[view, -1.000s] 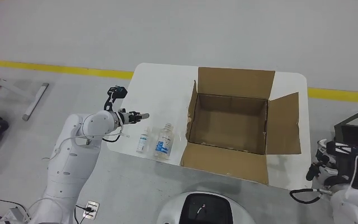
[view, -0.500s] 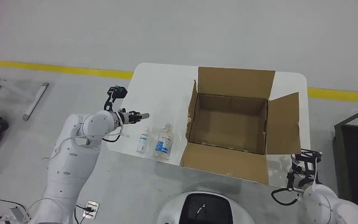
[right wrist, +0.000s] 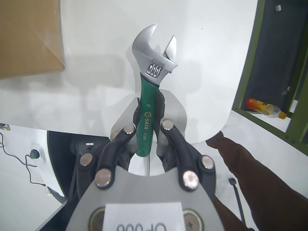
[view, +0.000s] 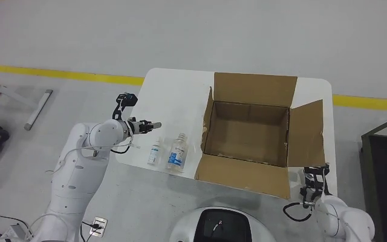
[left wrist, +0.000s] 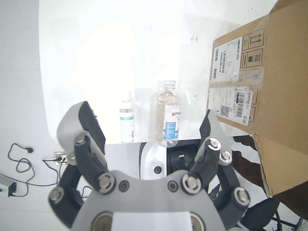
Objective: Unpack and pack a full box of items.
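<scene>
**Layout, top view.** The cardboard box point(view: 248, 130) sat on the right half of the white table point(view: 175, 91), all four flaps folded outward, and the camera looked straight down onto its brown floor. A small spray bottle point(view: 155, 152) and a larger clear bottle point(view: 176, 152) were side by side at the table's near edge, left of the box and apart from it, caps pointing away from the robot. They lay flat.

**Left arm.** From above, the left gripper point(view: 151, 125) was over the table's left edge, near the two bottles and beyond them from the robot. The left wrist view supplied the jaw state. The left gripper point(left wrist: 145, 111) was spread wide with nothing between its ribbed pads point(left wrist: 92, 121). It also showed the spray bottle point(left wrist: 126, 121), the clear bottle point(left wrist: 168, 118) and the paper labels on the box's outer side wall point(left wrist: 240, 78).

**Right arm.** From above, the right gripper point(view: 313, 181) was over the table's near right corner, just beside the box's front right corner. The right wrist view supplied the grasp. The right gripper point(right wrist: 149, 111) was clenched on the green handle of a wrench point(right wrist: 154, 73), and the steel head projected beyond the fingers over the table surface point(right wrist: 168, 5). To one side stood a green rack point(right wrist: 250, 49) holding an orange-capped bottle point(right wrist: 263, 106).
</scene>
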`<state>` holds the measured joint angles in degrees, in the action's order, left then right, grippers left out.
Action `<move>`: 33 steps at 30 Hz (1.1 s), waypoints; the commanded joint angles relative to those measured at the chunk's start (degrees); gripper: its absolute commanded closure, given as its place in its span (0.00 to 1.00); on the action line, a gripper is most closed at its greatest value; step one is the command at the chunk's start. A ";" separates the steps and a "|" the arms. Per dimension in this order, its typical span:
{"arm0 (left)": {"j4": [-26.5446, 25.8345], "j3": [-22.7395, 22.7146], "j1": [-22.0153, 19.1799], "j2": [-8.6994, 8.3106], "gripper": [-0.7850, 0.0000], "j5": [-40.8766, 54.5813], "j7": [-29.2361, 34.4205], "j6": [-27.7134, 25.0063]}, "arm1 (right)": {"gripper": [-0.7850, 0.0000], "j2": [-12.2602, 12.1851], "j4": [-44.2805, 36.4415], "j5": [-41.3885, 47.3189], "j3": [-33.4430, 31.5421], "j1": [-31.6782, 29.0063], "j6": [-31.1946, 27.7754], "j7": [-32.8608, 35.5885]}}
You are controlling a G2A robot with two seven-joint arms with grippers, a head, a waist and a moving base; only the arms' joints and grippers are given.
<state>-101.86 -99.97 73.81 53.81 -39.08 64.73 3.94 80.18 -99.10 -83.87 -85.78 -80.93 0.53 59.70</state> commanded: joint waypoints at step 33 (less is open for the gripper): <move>0.00 0.00 0.00 0.00 0.00 0.00 0.00 0.00 | 1.00 -0.77 -15.77 26.44 -13.65 -9.31 -4.54 -27.28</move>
<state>-101.86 -99.97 73.81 53.81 -39.08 64.73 3.94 79.43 -115.01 -58.87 -99.09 -89.84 -2.85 34.73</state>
